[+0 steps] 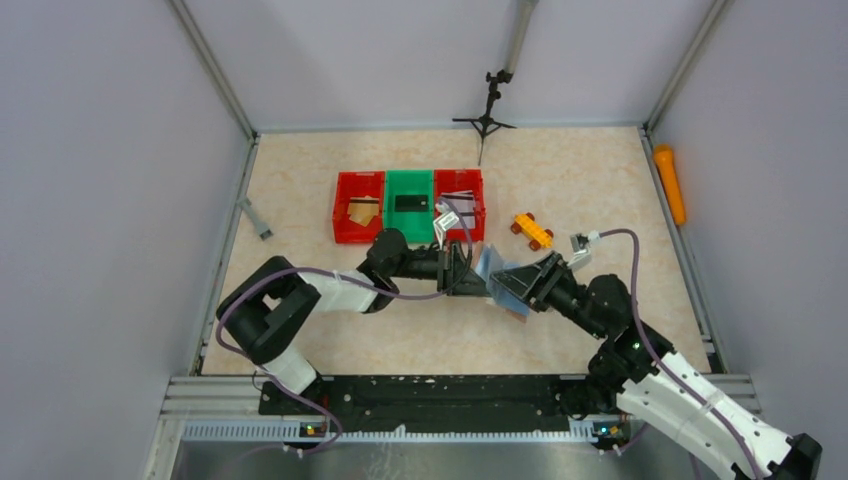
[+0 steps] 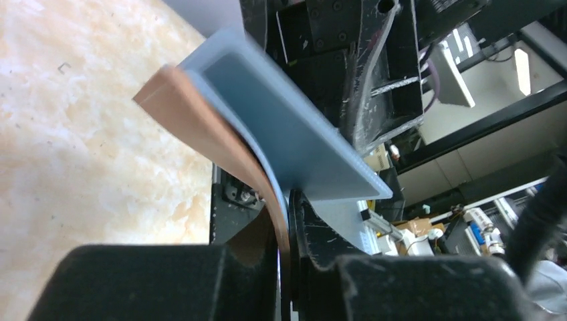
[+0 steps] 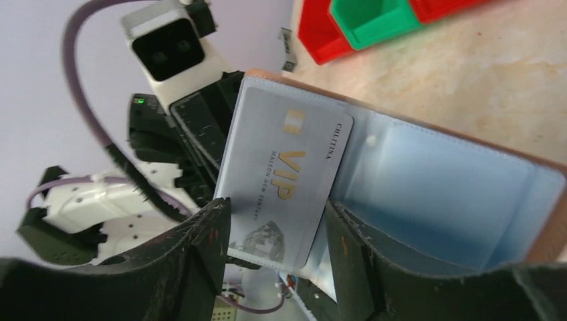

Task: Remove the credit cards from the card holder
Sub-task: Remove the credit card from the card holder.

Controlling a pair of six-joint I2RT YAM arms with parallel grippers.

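Status, mid-task. The card holder (image 1: pixel 497 276) is held open in the air above mid-table, between the two arms and nearer than the bins.

Left gripper (image 2: pixel 284 227): pressed together on the holder's brown cover, which bends up out of the pinch.

Right gripper (image 3: pixel 275 208): fingers spread, one on each side of the near end of a pale VIP card (image 3: pixel 281 167). I cannot tell whether the pads touch its edges.

Done, judging by the far row of bins:
- tan-gold card (image 1: pixel 362 211) lies in the left red bin (image 1: pixel 340 215)
- black card (image 1: pixel 410 202) lies in the green bin (image 1: pixel 410 233)
- striped card (image 1: pixel 458 196) lies in the right red bin (image 1: pixel 480 195)

Left to do: the VIP card sits in the holder's left pocket, not yet out. The right pocket looks bare (only its pale blue lining shows in the right wrist view). So this is probably the last card, and the task looks mostly complete. Next comes a firm grip on that card, a pull clear of the pocket, then setting it down.
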